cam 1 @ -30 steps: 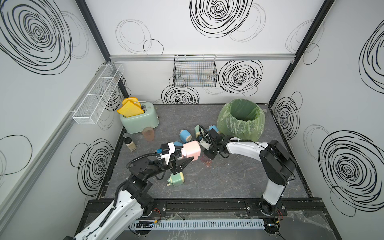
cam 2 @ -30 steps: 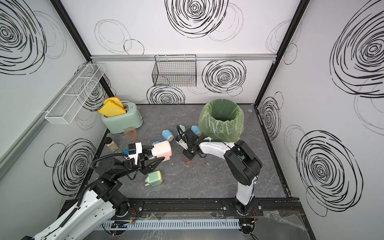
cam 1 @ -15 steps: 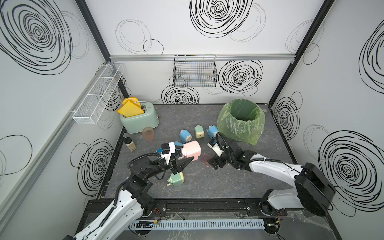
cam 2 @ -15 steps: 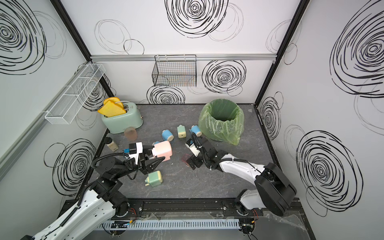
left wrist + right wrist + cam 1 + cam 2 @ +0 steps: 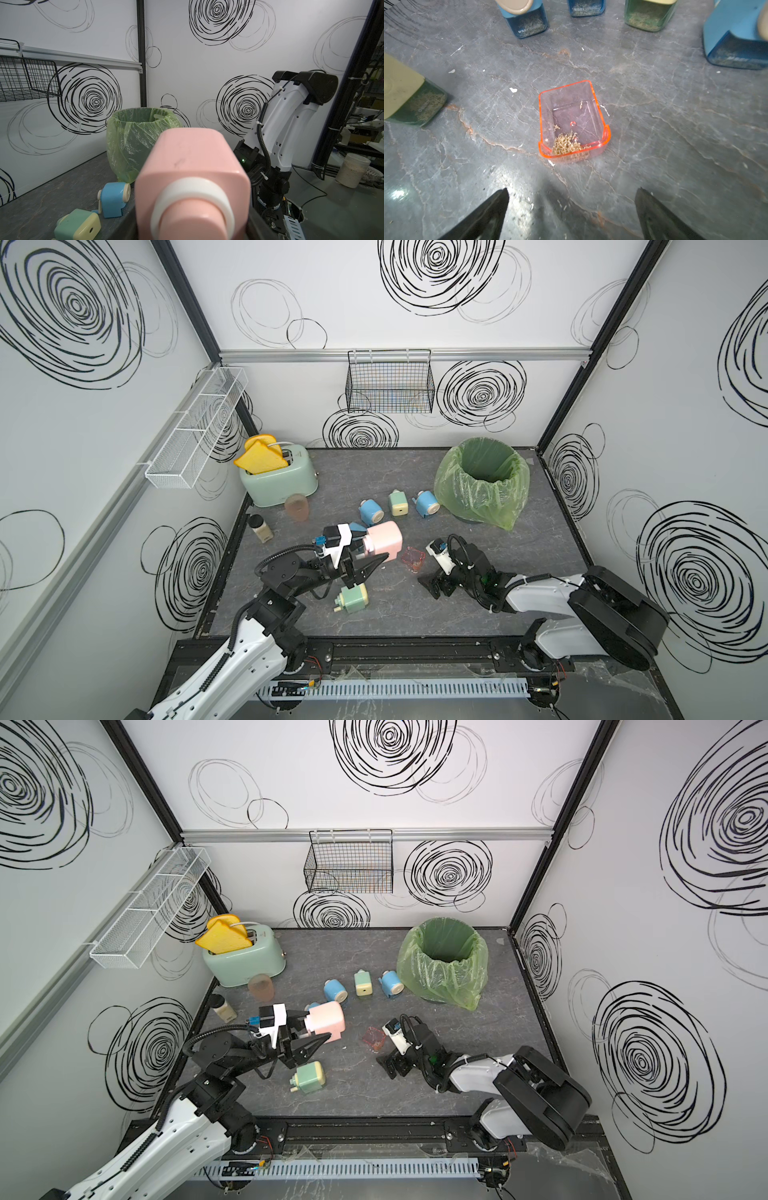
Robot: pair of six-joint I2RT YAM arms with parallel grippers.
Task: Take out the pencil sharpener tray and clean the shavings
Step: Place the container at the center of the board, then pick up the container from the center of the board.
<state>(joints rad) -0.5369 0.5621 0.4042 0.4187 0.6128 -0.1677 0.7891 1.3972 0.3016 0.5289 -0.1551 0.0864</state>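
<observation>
1. Far left on the table: mint toaster (image 5: 282, 483) with yellow toast sticking out. Just nearer are a translucent cup (image 5: 296, 508) and a small jar (image 5: 259, 526) by the left wall.
2. Left-centre: left gripper (image 5: 318, 1029) is clamped on the pink sharpener (image 5: 382, 537), one finger on each side. The sharpener fills the left wrist view (image 5: 191, 166).
3. Just near of that: green sharpener (image 5: 353, 599), standing upright on the table, nothing touching it.
4. Centre, further back: a row of three small sharpeners, blue (image 5: 371, 510), yellow-green (image 5: 399, 504) and blue (image 5: 427, 502).
5. Centre: red see-through tray (image 5: 573, 122) is out of the sharpener, sitting upright on the table just right of the pink sharpener. Shavings (image 5: 565, 144) are heaped against one end wall.
6. Right of the tray: right gripper (image 5: 572, 190) low over the table, fingers spread wide. The tray is just ahead of the tips, not touched.
7. Far right: bin with green bag (image 5: 478, 499), well apart from the tray.
</observation>
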